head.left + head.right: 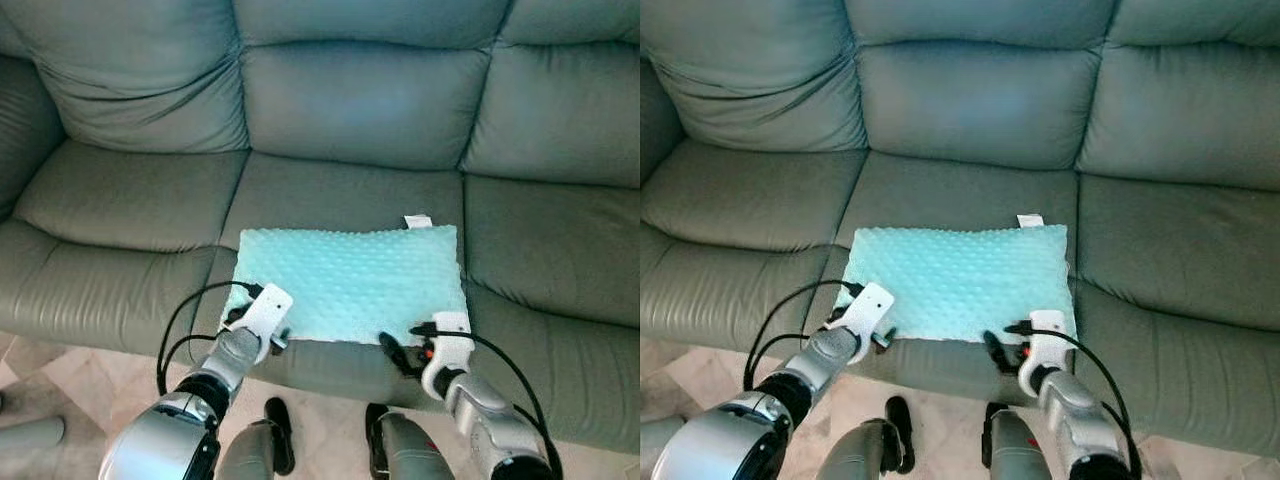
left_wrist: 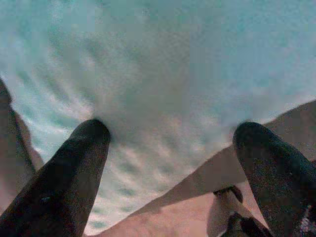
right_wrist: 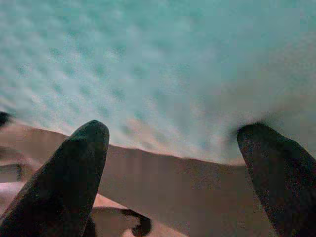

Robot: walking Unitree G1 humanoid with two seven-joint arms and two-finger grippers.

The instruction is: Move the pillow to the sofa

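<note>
A light turquoise dotted pillow (image 1: 350,280) lies flat on the middle seat of the grey-green leather sofa (image 1: 340,100), its near edge at the seat's front. My left gripper (image 1: 255,325) is at the pillow's near left corner. In the left wrist view its fingers (image 2: 81,163) stand wide apart, tips against the pillow's fabric (image 2: 163,74). My right gripper (image 1: 405,345) is at the near right edge. It is also open, with the pillow (image 3: 163,64) just beyond its fingertips (image 3: 81,158).
The sofa's left seat (image 1: 130,200) and right seat (image 1: 550,250) flank the pillow. A white tag (image 1: 417,221) sticks out at the pillow's far right corner. Pale tiled floor (image 1: 60,375) and my feet (image 1: 280,435) are below the seat's front edge.
</note>
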